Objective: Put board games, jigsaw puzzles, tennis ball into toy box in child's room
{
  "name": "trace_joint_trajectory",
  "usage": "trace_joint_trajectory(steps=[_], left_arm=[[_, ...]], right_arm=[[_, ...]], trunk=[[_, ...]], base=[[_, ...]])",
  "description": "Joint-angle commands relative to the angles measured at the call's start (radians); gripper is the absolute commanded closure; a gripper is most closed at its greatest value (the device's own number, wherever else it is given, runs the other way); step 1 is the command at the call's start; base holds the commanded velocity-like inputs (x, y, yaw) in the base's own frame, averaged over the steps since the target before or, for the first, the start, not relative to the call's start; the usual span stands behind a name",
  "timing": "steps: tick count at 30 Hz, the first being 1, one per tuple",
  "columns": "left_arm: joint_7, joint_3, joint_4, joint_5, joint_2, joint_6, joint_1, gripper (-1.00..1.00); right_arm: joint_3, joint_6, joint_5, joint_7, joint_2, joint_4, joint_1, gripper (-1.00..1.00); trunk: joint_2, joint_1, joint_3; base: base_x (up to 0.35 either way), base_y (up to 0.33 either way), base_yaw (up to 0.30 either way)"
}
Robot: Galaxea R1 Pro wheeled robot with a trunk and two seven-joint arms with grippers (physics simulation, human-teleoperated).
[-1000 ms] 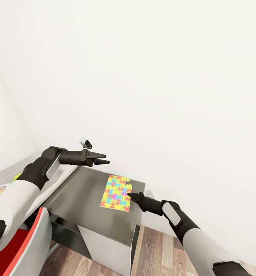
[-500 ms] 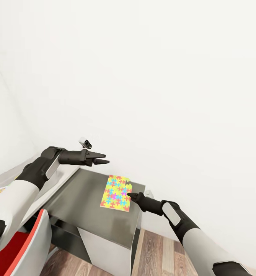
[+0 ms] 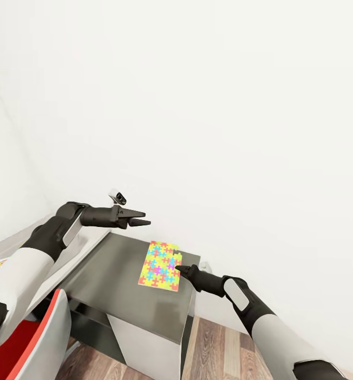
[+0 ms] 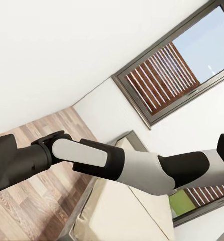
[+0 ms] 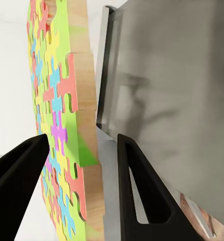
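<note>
While the right gripper (image 3: 179, 268) reaches in from the lower right of the head view, its fingers (image 5: 142, 196) straddle one edge of the jigsaw puzzle (image 3: 160, 265). The right wrist view shows one finger on each face of the thin board (image 5: 59, 125); whether they press the board or stand just off it cannot be told. The puzzle is held up off the dark grey bench (image 3: 129, 285), tilted, its multicoloured face toward the head camera. A bare yellowish wood edge shows along its side in the right wrist view.

The left gripper (image 3: 140, 218) hangs higher, above the far left part of the dark bench, well apart from the puzzle. Its fingers (image 3: 136, 214) are slightly spread and hold nothing.

A white wall (image 3: 223, 132) rises behind the bench. A red and grey chair (image 3: 39, 332) stands at the lower left, and wood-plank floor (image 3: 218, 348) shows below the bench. The left wrist view looks across the right arm (image 4: 112, 163) toward a dark-framed window (image 4: 177, 70), with the beige bed (image 4: 122, 216) beneath.
</note>
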Motion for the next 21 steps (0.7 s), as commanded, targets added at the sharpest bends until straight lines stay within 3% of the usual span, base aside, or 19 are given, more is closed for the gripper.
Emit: trace_joint_trajectory(steps=[1, 21], left_arm=[[-0.005, -0.004, 0.000, 0.001, 0.001, 0.011, -0.001, -1.00], [-0.005, -0.001, 0.000, 0.000, 0.003, 0.012, -0.001, -1.00]], right_arm=[[0.001, 0.003, -0.004, 0.001, 0.000, 0.000, -0.001, 1.00], [0.001, 0.004, -0.004, -0.001, 0.000, 0.000, -0.001, 1.00]], trunk=[[-0.002, 0.001, -0.002], [-0.002, 0.001, -0.002]], base=[[0.000, 0.000, 0.000], [0.000, 0.000, 0.047]])
